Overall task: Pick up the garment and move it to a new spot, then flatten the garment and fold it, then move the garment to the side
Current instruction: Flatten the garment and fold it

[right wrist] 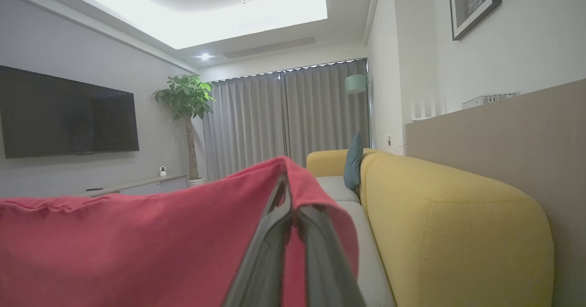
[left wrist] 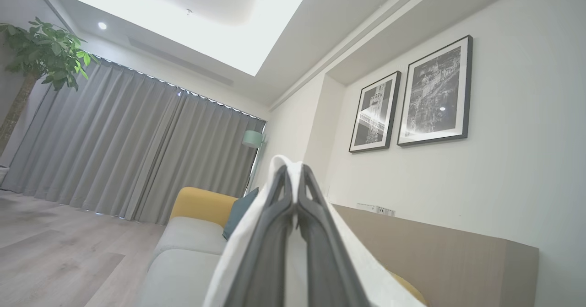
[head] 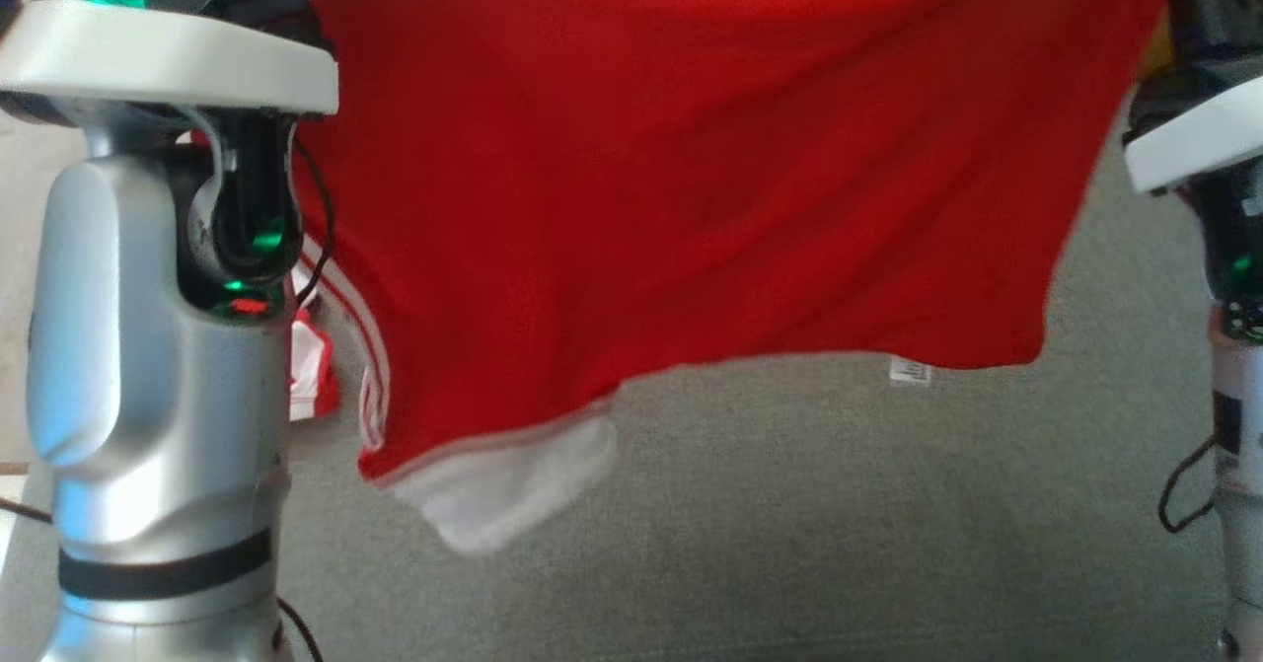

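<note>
The garment (head: 691,179) is a red sports shirt with white stripes and a white sleeve end (head: 513,484). It hangs spread in the air between my two arms, above a grey fabric surface (head: 839,524). In the left wrist view my left gripper (left wrist: 295,179) is shut on a white edge of the garment (left wrist: 238,252), the fingers pointing up toward the ceiling. My right gripper (right wrist: 290,192) is shut on the red cloth (right wrist: 137,247), which drapes over its fingers. The pale left forearm (head: 158,346) stands at the left, the right forearm (head: 1204,149) at the far right.
A sofa with yellow arms (right wrist: 458,224), grey seats (left wrist: 187,238) and a teal cushion (right wrist: 355,160) is close by. Behind it are a low tan wall (left wrist: 435,256) with framed pictures above, grey curtains (left wrist: 123,147), a potted tree (right wrist: 185,110) and a wall television (right wrist: 68,112).
</note>
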Tool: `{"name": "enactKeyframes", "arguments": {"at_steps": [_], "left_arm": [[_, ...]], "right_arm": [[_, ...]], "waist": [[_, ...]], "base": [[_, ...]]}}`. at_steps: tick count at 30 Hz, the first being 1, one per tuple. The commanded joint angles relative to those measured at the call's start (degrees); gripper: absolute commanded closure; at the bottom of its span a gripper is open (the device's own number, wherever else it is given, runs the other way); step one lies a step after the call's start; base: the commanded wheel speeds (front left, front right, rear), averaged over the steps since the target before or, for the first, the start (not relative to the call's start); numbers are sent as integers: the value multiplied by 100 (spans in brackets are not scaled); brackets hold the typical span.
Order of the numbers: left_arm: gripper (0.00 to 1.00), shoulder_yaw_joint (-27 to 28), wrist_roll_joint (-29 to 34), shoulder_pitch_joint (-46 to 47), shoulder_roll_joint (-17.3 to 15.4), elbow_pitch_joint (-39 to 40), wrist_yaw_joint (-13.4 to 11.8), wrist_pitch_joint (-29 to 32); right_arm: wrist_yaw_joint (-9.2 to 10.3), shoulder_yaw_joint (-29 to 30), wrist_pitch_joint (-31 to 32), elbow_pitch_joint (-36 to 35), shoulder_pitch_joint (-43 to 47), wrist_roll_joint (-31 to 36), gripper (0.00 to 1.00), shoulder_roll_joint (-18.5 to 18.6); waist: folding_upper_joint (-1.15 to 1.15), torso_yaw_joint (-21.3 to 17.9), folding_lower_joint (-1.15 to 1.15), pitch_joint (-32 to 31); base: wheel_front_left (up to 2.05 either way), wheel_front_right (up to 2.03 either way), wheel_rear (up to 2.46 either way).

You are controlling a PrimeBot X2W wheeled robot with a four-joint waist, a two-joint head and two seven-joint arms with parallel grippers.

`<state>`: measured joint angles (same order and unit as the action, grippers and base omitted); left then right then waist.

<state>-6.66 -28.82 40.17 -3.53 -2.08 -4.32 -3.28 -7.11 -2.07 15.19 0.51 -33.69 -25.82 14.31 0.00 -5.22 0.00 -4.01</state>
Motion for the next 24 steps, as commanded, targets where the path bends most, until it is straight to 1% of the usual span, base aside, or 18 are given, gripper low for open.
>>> {"name": "enactKeyframes", "arguments": {"at_steps": [1,7,10,12,15,18,21,24], "left_arm": [[100,152,21,160,-214,242,-38,62],[100,228,-17,114,-339,472,-187,381],[100,250,-56,288,-442,365,-172,557],[100,273,-54,517,-560,168,-125,643],[100,273,3,1088,-733,-276,-21,687],[100,264,41,1970,-846,-918,135,608],[100,355,126,2997,-920,-1789,148,297],[100,347,290,3909,-976,-2659,181,-167]], "right_arm": [[-37,-32,105,-263,-122,-67,100,5],[-37,62,370,-528,-16,-58,100,-44],[-37,11,456,-465,-225,-52,100,-104],[-37,-90,470,-295,-496,-6,100,-98],[-37,-315,405,134,-1134,90,100,-74],[-37,-472,180,798,-2038,208,100,-19],[-37,-556,-248,1669,-3080,329,100,6],[-37,-625,-870,2594,-4038,480,100,-6]], "waist": [[0,67,0,-54],[0,101,0,45],[0,47,0,220],[0,-6,0,395],[0,-70,0,845],[0,-57,0,1425],[0,-15,0,1934],[0,60,0,2253]], "base": [[0,0,0],[0,0,0],[0,0,0],[0,0,0],[0,0,0],[0,0,0],[0,0,0],[0,0,0]]}}
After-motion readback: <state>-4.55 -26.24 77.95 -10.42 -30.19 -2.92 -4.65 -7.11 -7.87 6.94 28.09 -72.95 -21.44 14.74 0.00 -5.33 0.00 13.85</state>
